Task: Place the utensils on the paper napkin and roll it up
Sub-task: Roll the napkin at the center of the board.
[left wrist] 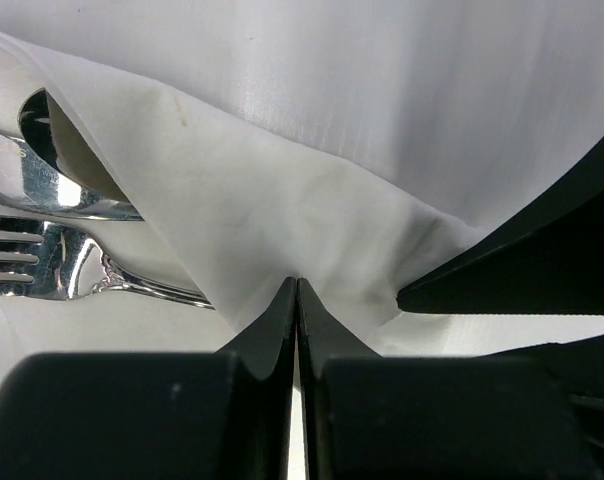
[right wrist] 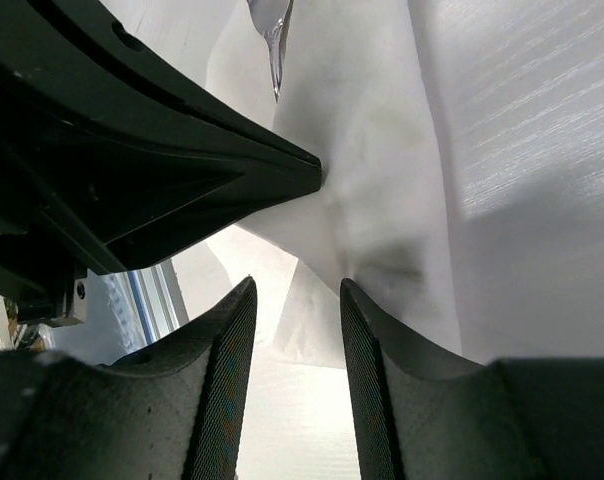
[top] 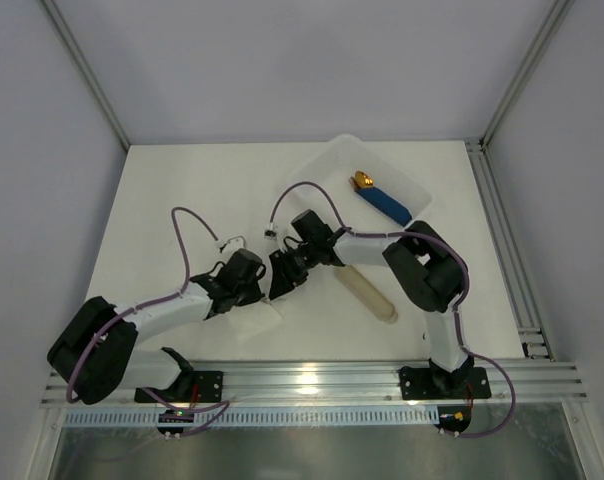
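The utensils (left wrist: 72,200) lie together near the middle of the worktop (top: 182,190), close to its near edge. They are partly wrapped in the paper napkin (left wrist: 282,190). In the left wrist view a flap of the napkin runs slantwise over their handles. The spoon bowl (left wrist: 42,140), the fork tines (left wrist: 22,262) and part of the fork's handle stick out on the left of that view. Whether the white surface under them is more of the napkin or the bare worktop cannot be told. From above, the arms hide the bundle, and only a white corner of the napkin shows just near of them.

The left jaws are closed, their tips pressed together on the folded edge of the napkin, and creases spread from that spot. The right jaws stand partly open just beside them, with a clear gap between the two pads. The napkin lies in and behind that gap with nothing pinched. The left arm (top: 172,315) reaches in from the near left and the right arm (top: 422,265) bends in from the near right, so the two meet over the napkin.

A beige tube-shaped sleeve (top: 370,293) lies on the worktop just right of the napkin. Farther off, at the far right, sits a white plastic tray (top: 327,160) holding a blue-handled piece with a gold tip (top: 387,203).
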You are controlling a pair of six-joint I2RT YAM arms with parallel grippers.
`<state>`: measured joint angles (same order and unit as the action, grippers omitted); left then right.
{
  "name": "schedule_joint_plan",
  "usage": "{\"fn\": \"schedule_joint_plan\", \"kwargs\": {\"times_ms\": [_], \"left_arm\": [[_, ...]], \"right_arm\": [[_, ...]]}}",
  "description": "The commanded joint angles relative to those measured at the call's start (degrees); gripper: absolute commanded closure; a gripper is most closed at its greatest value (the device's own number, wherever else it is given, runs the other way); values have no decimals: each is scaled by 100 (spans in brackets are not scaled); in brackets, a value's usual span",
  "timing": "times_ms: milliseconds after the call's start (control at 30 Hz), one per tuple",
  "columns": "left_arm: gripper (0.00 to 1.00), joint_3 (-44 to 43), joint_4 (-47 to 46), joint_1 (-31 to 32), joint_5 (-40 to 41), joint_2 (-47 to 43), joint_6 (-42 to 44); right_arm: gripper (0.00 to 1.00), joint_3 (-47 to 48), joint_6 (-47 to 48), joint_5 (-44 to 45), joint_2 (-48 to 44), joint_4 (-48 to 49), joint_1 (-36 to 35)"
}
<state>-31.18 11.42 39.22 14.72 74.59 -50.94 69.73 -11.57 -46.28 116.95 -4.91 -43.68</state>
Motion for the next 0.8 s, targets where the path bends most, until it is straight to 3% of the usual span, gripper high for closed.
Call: {"fn": "schedule_joint_plan", "kwargs": {"times_ms": [0,333,767], "left_arm": [[100,68,18,-29,13,-146,-39],[100,191,-70,-20,-92,-260,-109],[100,279,97,-29,-75,-709,-127]], "right_arm": [[57,-13,-187,172,-461,104,53],[57,365,-468,295,-357,-36,185],[62,620,-451,357,-23,-186,-140]]}}
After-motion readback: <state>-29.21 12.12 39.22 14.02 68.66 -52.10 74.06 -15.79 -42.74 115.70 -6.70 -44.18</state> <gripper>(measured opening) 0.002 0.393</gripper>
